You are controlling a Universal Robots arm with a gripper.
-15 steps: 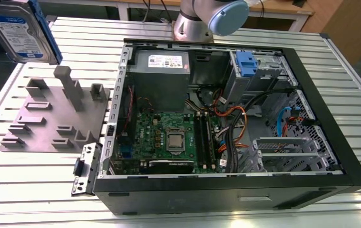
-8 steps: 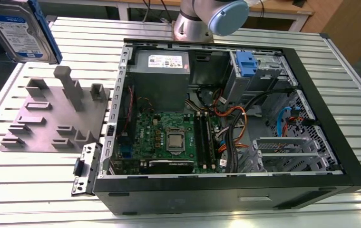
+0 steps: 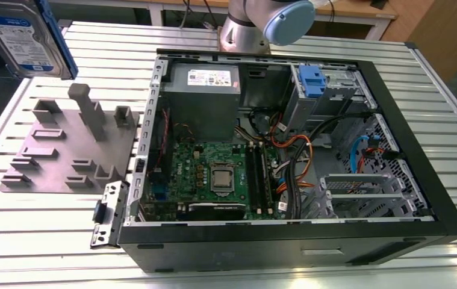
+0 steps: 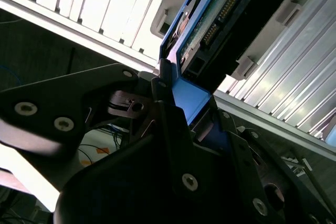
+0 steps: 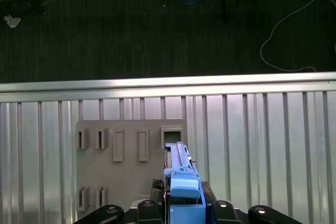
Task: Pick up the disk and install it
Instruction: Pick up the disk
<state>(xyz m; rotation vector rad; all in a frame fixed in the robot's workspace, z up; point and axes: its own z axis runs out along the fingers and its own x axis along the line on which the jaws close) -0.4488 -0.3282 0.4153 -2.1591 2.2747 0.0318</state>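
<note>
Gripper (image 5: 184, 205) clamps the blue-framed silver rectangular disk (image 3: 23, 39) clear of the grey slotted holder (image 3: 59, 144); pick-up seems done, installing needs alignment with the grey metal drive cage (image 3: 342, 90).

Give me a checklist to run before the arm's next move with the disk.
1. Grip on disk: ok; gripper clamps its blue carrier.
2. Lift off fixture plate: ok; disk held above it.
3. Open case: ok; side panel off.
4. Room in drive cage: cannot tell.
5. Loose cables away from cage: not ok; some lie right beside it.
</note>
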